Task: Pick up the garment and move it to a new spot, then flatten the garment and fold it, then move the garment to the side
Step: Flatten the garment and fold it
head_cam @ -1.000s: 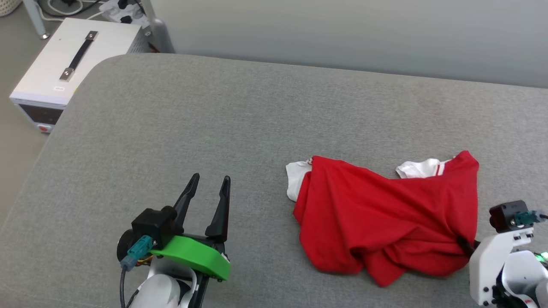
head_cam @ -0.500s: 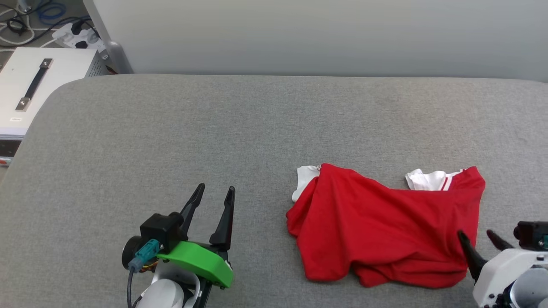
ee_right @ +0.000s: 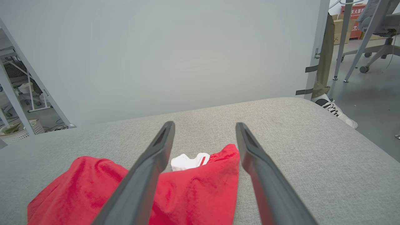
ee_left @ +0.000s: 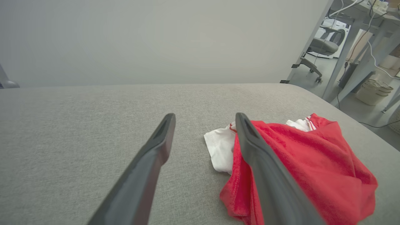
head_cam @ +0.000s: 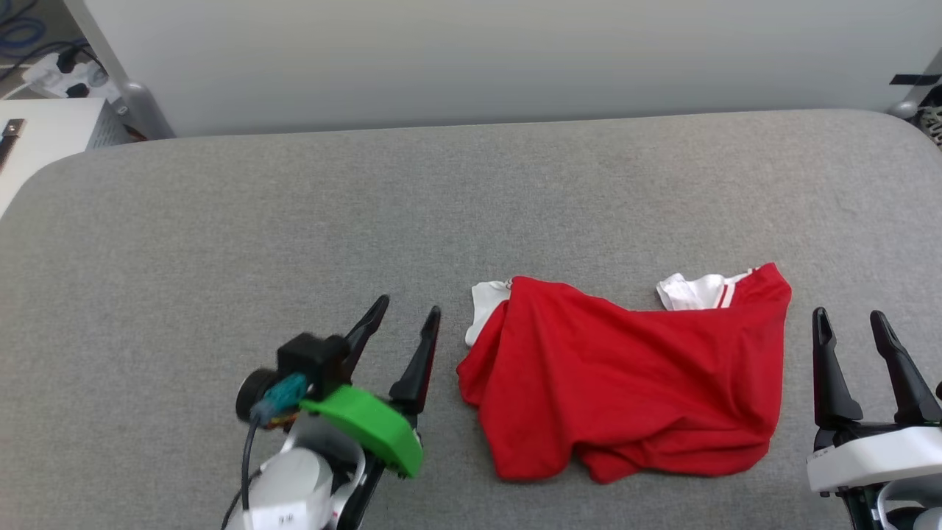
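The left gripper (head_cam: 409, 304), two long dark tapered fingers: jaws spread wide with nothing between them, tips angled up and slightly right at the lower left of the head view. Mounted behind it are a bright green plastic cover (head_cam: 364, 427), a black camera block (head_cam: 313, 357) and a pale rounded forearm shell (head_cam: 291, 482). The right gripper (head_cam: 848, 314), matching dark fingers on a white wrist housing (head_cam: 872, 456): jaws likewise wide apart and empty, tips pointing nearly straight up at lower right.

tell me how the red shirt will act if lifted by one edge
Probably floppy: the shirt lies crumpled in soft folds, so it would likely drape from the grip. It looks thin, so likely light. Pushed, it may bunch rather than slide, as the grey surface looks textured.
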Controlling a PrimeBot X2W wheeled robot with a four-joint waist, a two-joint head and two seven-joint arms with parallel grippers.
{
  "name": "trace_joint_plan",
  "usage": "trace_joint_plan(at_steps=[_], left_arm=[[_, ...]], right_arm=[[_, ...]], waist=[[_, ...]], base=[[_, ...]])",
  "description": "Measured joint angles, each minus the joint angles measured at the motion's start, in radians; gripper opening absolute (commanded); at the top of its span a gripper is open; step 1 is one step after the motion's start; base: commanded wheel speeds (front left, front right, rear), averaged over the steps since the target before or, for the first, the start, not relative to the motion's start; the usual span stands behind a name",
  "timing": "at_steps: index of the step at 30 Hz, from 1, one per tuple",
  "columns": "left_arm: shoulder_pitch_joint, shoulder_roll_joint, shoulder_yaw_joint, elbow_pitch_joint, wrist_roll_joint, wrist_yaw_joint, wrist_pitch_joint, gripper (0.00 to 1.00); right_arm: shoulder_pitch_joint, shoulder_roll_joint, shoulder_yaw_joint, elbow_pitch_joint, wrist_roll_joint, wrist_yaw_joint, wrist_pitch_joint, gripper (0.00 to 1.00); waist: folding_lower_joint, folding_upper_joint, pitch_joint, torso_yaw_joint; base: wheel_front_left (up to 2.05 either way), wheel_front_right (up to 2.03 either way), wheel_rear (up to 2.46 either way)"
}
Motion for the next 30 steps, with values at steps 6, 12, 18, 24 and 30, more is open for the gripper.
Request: trace_joint_plan(at_steps=[6,12,18,24,30], left_arm=[[-0.268,0.105,-0.205,0.006,-0.137,-0.002,0.332,1.0],[-0.523,0.18,-0.351,0.071,-0.36,-0.004,0.714,1.0],[-0.66,0.253,-0.437,0.158,-0.419,-0.004,0.886,1.0],[-0.71,0.281,-0.5,0.235,-0.431,-0.004,0.917,1.0],[-0.724,0.292,-0.558,0.275,-0.457,-0.004,0.895,1.0]], right_arm=[[-0.004,0.013,-0.014,-0.036,-0.03,0.0,0.005,1.0],[-0.039,0.025,0.004,-0.043,-0.037,0.0,0.006,1.0],[-0.058,0.042,0.038,-0.034,-0.044,0.0,-0.007,1.0],[-0.068,0.051,0.045,-0.018,-0.048,0.0,-0.024,1.0],[-0.072,0.058,0.05,-0.004,-0.048,0.0,-0.033,1.0]], waist=[[0.0,0.0,0.052,-0.034],[0.0,0.0,0.108,-0.076],[0.0,0.0,0.16,-0.129],[0.0,0.0,0.204,-0.177],[0.0,0.0,0.238,-0.206]], base=[[0.0,0.0,0.0],[0.0,0.0,0.0],[0.0,0.0,0.0],[0.0,0.0,0.0],[0.0,0.0,0.0]])
